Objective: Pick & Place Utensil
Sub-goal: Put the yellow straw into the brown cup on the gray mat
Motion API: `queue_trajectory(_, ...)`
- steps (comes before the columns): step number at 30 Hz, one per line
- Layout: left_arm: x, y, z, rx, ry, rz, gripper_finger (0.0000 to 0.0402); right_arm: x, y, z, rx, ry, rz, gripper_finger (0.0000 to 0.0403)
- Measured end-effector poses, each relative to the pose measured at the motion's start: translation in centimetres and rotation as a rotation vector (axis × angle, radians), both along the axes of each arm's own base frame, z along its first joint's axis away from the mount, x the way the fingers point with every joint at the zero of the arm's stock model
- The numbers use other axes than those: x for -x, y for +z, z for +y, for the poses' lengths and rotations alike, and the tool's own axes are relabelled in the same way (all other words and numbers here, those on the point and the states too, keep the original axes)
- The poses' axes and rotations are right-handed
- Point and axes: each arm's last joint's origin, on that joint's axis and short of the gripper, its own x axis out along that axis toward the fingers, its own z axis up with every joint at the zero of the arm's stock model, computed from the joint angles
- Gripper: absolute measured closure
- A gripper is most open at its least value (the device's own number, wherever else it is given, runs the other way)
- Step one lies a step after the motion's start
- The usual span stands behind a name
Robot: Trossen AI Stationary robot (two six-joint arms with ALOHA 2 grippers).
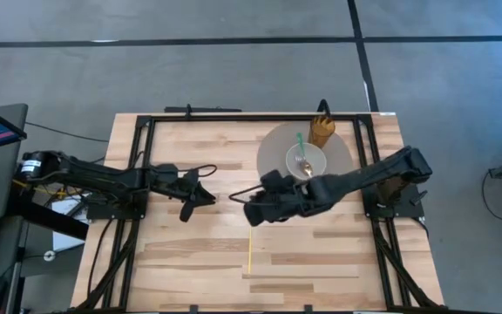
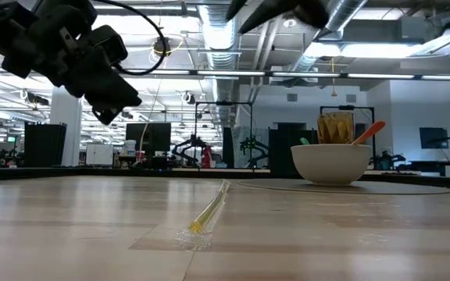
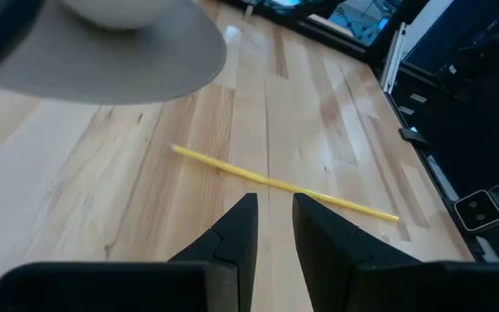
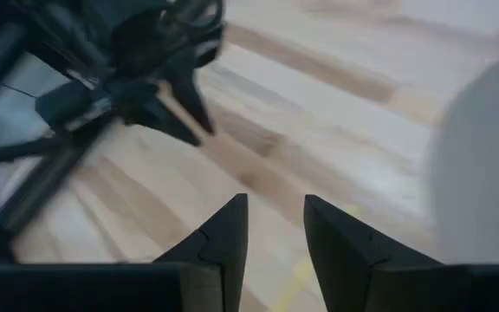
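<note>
Utensil: a thin yellow plastic stick, straw-like (image 1: 250, 249), lies flat on the pale wooden slatted worktop (image 1: 321, 262), in front of the arms and well apart from the dishes; nothing holds it.

Goal area: my guess is the white round ceramic bowl (image 1: 307, 160), which sits on a grey round mat (image 1: 277, 144) and already carries a green-handled utensil (image 1: 301, 142); a brown holder of sticks (image 1: 322, 130) stands just behind it.

Right end effector (image 1: 253, 209): raised above the worktop near mid-table, between the bowl and the yellow stick; its fingers (image 4: 223, 230) stand a little apart with nothing between them.

Left end effector (image 1: 190, 206): also off the surface, facing the right one across a small gap; its fingers (image 3: 236, 234) are slightly spread and empty, with the stick (image 3: 284, 184) ahead of them in its wrist view.

Risk, collision: the two end effectors sit close together, so if both reach for the stick they could knock each other.

Risk, missed grasp: the stick is thin and flat on the wood, so closing fingers may slide over it or flick it away; a descent that goes too deep would jam fingertips into the worktop.

Risk, roll: a nudge from one finger could roll the stick out of line.

Risk, carrying: held near one end, it may droop or swing and catch the bowl rim.
</note>
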Motion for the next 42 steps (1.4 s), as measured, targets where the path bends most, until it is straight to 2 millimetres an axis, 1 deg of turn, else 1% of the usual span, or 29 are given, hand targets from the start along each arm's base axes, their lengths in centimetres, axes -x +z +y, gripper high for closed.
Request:
queue_trajectory(2, 0.1, 0.2, 0.0, -0.02, -0.009, -0.016, 0.0325, -0.5, -2.1, 0.3, -0.013, 0.021, -0.061, 0.0294)
queue_trajectory(4, 0.1, 0.4, 0.0, -0.033, -0.014, -0.028, 0.0325, -0.7, -4.1, 0.4, 0.012, 0.065, -0.09, 0.0294)
queue_trajectory(8, 0.2, 0.5, 0.0, -0.042, -0.017, -0.036, 0.0325, -0.3, -7.7, 0.2, -0.002, 0.062, -0.134, 0.0294)
queue_trajectory(12, 0.2, 0.4, 0.0, -0.083, -0.034, -0.04, 0.0325, 0.3, -10.1, 0.1, -0.068, 0.033, -0.153, 0.0294)
queue_trajectory(16, 0.2, 0.4, 0.0, -0.086, -0.036, -0.038, 0.0325, -0.6, -12.1, 0.6, -0.082, 0.031, -0.117, 0.0294)
queue_trajectory(20, 0.2, 0.3, 0.0, -0.087, -0.036, -0.034, 0.0325, -2.9, -13.7, 0.7, -0.101, 0.037, -0.059, 0.0294)
queue_trajectory(21, 0.2, 0.3, 0.0, -0.087, -0.036, -0.034, 0.0325, -3.6, -13.8, 0.5, -0.109, 0.025, -0.047, 0.0294)
queue_trajectory(23, 0.2, 0.3, 0.0, -0.086, -0.036, -0.034, 0.0325, -4.3, -14.2, -0.1, -0.133, -0.021, 0.035, 0.0294)
queue_trajectory(27, 0.3, 0.2, 0.0, -0.085, -0.036, -0.023, 0.0325, -5.6, -14.0, -0.8, -0.162, -0.046, 0.228, 0.0297)
queue_trajectory(29, 0.4, -0.1, 0.0, -0.081, -0.034, -0.014, 0.0325, -6.4, -13.8, -1.1, -0.171, -0.077, 0.276, 0.03)
queue_trajectory(32, 0.5, -0.3, 0.0, -0.077, -0.033, -0.005, 0.0325, -7.7, -14.3, -1.7, -0.216, -0.101, 0.326, 0.0304)
queue_trajectory(36, 0.8, -0.6, 0.0, -0.073, -0.031, 0.01, 0.0325, -8.9, -16.5, -2.7, -0.231, -0.089, 0.386, 0.0305)
queue_trajectory(38, 0.7, -0.6, 0.0, -0.073, -0.031, 0.008, 0.0325, -9.1, -17.5, -3.1, -0.235, -0.097, 0.407, 0.0305)
queue_trajectory(39, 0.7, -0.6, 0.0, -0.072, -0.031, 0.009, 0.0325, -9.2, -17.8, -3.3, -0.243, -0.097, 0.415, 0.0305)
queue_trajectory(42, 0.7, -0.6, 0.0, -0.07, -0.03, 0.01, 0.0325, -9.2, -17.7, -3.6, -0.264, -0.086, 0.416, 0.0305)
